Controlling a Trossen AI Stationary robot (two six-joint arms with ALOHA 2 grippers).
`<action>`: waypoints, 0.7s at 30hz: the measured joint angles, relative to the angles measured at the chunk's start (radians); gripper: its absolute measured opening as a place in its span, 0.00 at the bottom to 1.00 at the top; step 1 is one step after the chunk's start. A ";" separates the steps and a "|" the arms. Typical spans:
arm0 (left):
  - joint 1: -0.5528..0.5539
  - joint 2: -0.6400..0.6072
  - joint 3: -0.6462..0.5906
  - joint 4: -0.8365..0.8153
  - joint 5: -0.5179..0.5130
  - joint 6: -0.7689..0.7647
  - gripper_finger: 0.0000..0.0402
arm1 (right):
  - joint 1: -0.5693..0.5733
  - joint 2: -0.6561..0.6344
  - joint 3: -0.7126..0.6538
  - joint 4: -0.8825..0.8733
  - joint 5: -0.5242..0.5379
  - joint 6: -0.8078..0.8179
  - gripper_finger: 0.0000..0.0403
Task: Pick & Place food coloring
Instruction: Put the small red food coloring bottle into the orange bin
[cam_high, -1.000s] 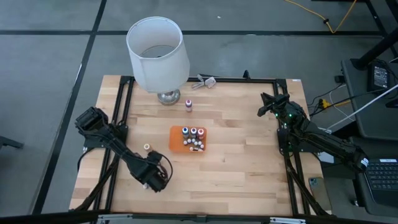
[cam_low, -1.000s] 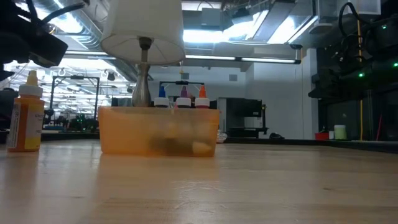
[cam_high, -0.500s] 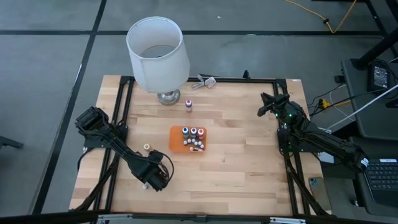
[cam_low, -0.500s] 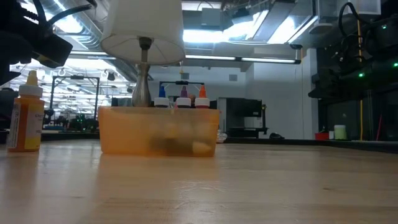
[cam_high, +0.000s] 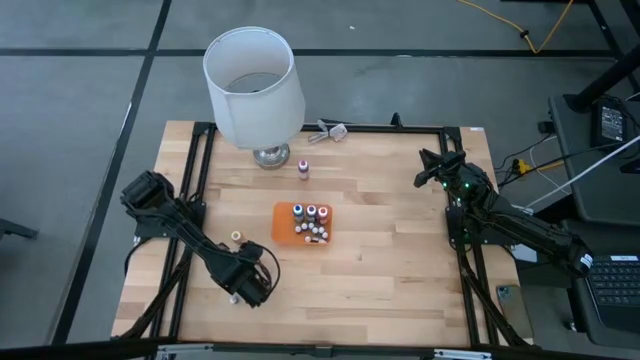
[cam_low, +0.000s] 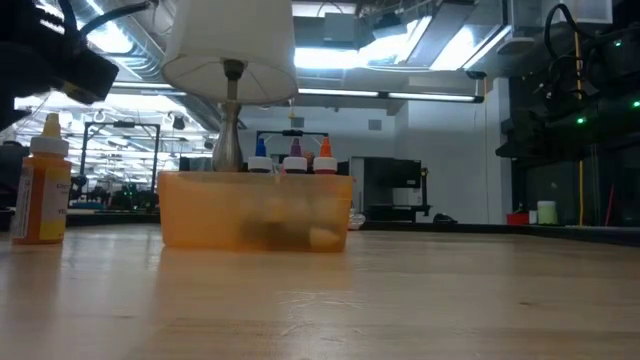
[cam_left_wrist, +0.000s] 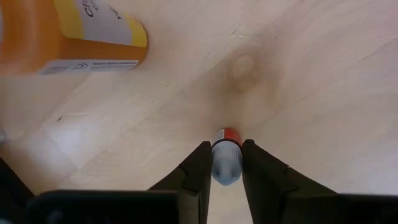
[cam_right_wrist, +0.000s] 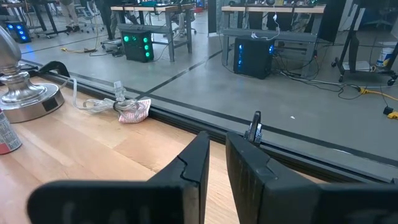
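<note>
Clamping my left pincer (cam_left_wrist: 225, 163) on one food coloring bottle (cam_left_wrist: 226, 160). Several sit in tray (cam_high: 284, 224) already; approx two loose on counter (cam_high: 400, 250). Right pincer (cam_right_wrist: 214, 155) idle, nearly together.

The bench (cam_high: 380, 250) is made of smooth, pale wood; the tray (cam_low: 255, 210) of translucent orange plastic; the lamp base (cam_right_wrist: 22, 99) of glossy metal.

So here's your count: two arms, one left gripper (cam_high: 243, 291) and one right gripper (cam_high: 428, 168). One orange tray (cam_high: 284, 232) on the bench (cam_high: 380, 250), with three upright bottles (cam_high: 311, 211) in it plus a small heap too tiny to count. Two bottles stand loose, an orange one (cam_high: 236, 237) and a purple one (cam_high: 303, 168). One red-bodied bottle (cam_left_wrist: 225, 163) sits between the left fingers (cam_left_wrist: 196, 171). One lamp (cam_high: 253, 88).
</note>
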 joint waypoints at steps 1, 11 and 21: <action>0.000 -0.005 0.006 -0.004 -0.002 0.001 0.17 | 0.000 0.000 0.000 0.000 0.000 0.000 0.14; 0.050 -0.083 0.150 -0.168 -0.116 0.052 0.18 | 0.000 0.000 0.000 0.000 0.000 0.000 0.14; 0.200 -0.088 0.316 -0.244 -0.169 0.330 0.18 | 0.000 0.000 0.000 0.000 0.000 0.000 0.14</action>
